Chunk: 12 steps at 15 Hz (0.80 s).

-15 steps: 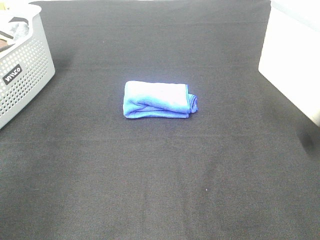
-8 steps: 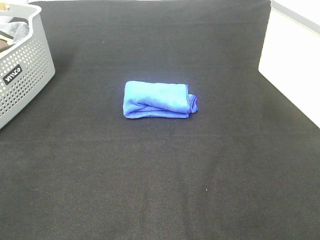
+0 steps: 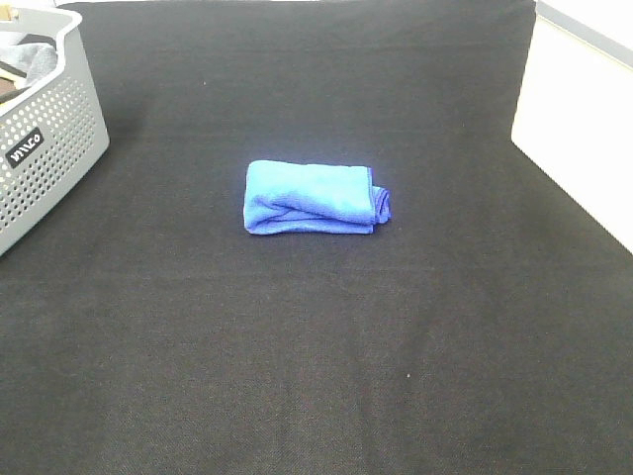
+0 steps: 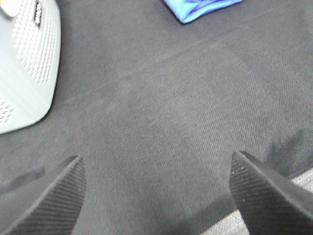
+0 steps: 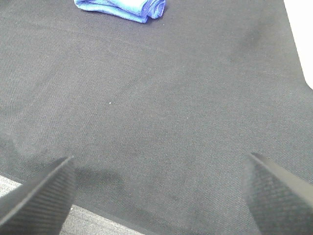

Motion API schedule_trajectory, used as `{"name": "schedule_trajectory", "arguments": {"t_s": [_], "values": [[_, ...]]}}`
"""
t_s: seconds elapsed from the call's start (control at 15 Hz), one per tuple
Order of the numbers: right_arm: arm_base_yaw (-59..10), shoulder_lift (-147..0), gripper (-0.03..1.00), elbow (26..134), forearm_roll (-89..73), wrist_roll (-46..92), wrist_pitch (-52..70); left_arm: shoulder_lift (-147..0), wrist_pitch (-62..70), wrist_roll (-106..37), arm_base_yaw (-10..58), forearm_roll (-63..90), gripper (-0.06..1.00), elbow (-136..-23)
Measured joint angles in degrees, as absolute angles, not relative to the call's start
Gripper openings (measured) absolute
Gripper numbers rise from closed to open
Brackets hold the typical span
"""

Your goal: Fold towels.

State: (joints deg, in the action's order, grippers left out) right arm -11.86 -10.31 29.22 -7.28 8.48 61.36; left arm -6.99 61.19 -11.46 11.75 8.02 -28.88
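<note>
Both arms are pulled back near the front edge of the counter (image 3: 316, 376), outside the high view. The left end effector (image 4: 156, 196) has its two fingers spread wide with nothing between them, and the right end effector (image 5: 159, 193) is spread wide and empty too. The towel (image 3: 315, 198) lies folded in a small rectangle at the middle of the counter, exactly where it lay a moment before. The counter is covered with black cloth. A grey perforated basket (image 3: 45, 148) stands at the far left corner, and a white wall (image 3: 579, 119) borders the right edge.
</note>
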Motion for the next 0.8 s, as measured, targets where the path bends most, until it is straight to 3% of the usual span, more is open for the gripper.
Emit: {"name": "schedule_trajectory", "arguments": {"t_s": [0.8], "values": [[-11.86, -10.26, 0.86, 29.22, -7.28, 8.48, 61.36, -6.99, 60.56, -11.80, 11.69, 8.59, 0.77, -28.71]]}}
